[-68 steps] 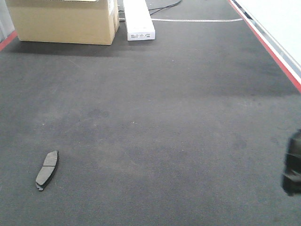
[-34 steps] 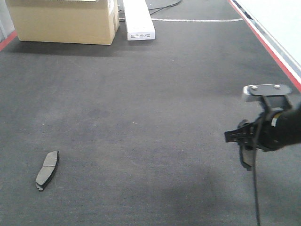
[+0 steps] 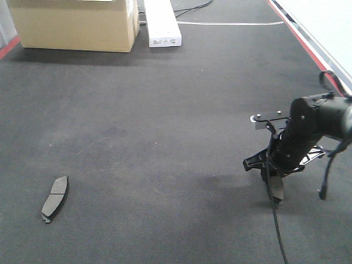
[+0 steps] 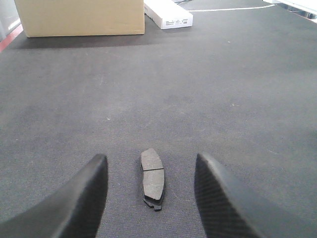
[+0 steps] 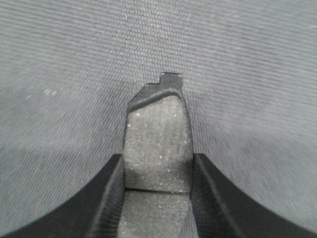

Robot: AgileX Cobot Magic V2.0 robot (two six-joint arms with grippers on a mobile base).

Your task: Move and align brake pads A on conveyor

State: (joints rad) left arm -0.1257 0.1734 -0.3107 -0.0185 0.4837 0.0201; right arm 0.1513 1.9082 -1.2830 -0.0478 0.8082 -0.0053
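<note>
Gripping one brake pad [image 5: 157, 134] tight, our right pincer [image 5: 157, 166] hangs low over the conveyor [image 3: 165, 110], near its right side. Our left pincer [image 4: 151, 158] is wide open and holds nothing. We see a second brake pad [image 4: 152, 179] lying flat on the conveyor between its two fingers [image 4: 84, 198].

Open conveyor [image 3: 165, 137]; far cardboard box [image 3: 74, 25]

The right arm [image 3: 311, 124] is showing a bulky matte-black casing, a small silvery plate [image 3: 267, 117] with two screws at its 10 o'clock, and thin black cables [image 3: 279, 234] running toward 6 o'clock. The left gripper [image 4: 151, 158] is showing rounded black fingers [image 4: 84, 198] with a fine woven texture; the right gripper [image 5: 157, 158], smooth matte-black ones.
</note>
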